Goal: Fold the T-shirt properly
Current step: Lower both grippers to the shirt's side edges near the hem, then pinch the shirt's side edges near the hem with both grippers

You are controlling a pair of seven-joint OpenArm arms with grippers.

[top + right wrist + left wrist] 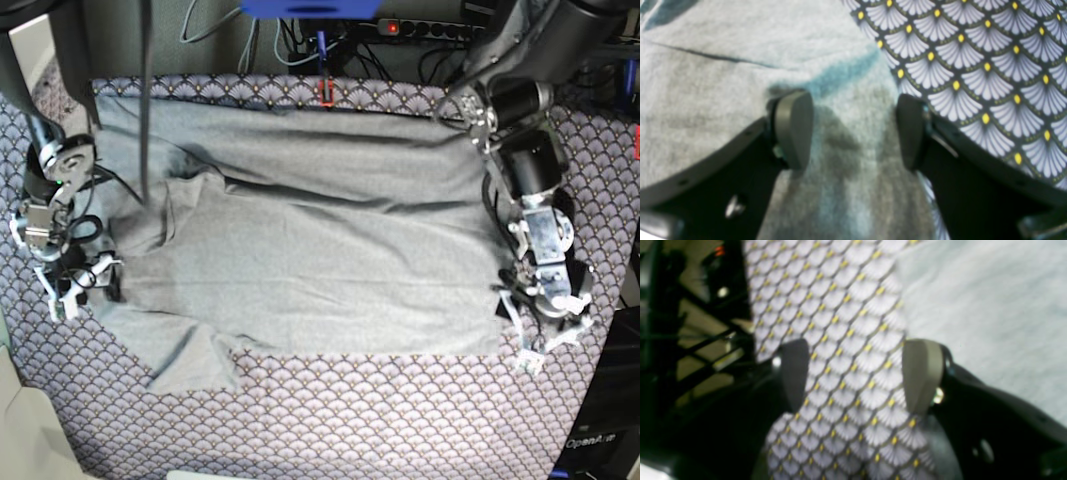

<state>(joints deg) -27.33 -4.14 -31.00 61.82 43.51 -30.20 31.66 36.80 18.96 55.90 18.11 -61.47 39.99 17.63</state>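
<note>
Both fingers of the right gripper (853, 131) stand wide apart over the T-shirt (320, 260), holding nothing; the left gripper (857, 376) also gapes empty beside its hem. Spread on the tablecloth (400, 420), this soft, light knit should be pinched at an edge.

Both claws (857, 373) (853, 130) low, jaws apart.
</note>
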